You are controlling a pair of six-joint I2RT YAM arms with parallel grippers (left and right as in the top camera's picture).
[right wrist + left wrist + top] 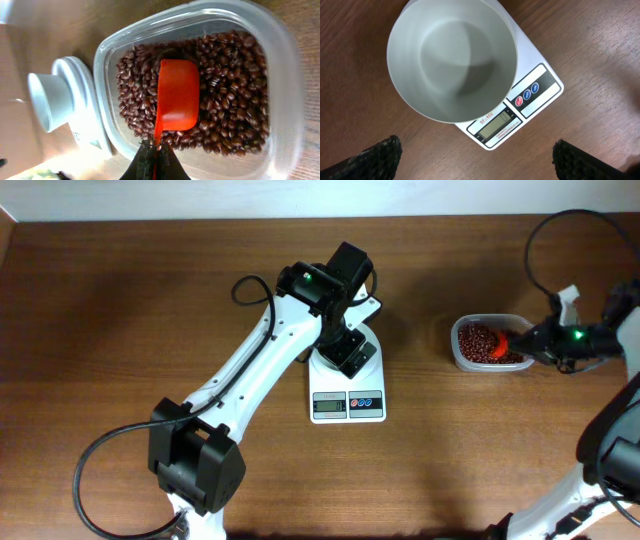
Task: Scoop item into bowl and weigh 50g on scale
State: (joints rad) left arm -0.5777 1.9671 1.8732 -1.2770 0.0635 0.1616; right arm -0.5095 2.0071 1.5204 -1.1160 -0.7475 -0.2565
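White and empty, the bowl [452, 60] sits on the scale [535, 92], covering most of the platform and leaving the display and three round buttons clear at the front. The left claw [477, 161] hangs above it with its jaws spread wide and nothing between them. The bowl looks light and smooth-walled, so I judge a nudge could slide it on the slick scale top. If it needs steadying, the rim is the place to pinch, and gently, since any push will upset the reading. The display reads 0.

Further right on the wooden table [120, 310], well apart from the scale, stands the clear plastic tub [280, 75] that holds the beans [230, 100]. They are small, hard, dry and loose. They would likely roll and scatter and cannot be gripped directly, so they have to travel in the orange scoop [177, 95], which lies among them with no beans showing on its orange face. It seems stiff, light plastic.

The right claw [155, 162] is clamped tight on the thin handle. That hold is close to the cup, but I still expect a loaded scoop to tip easily and need level carrying.
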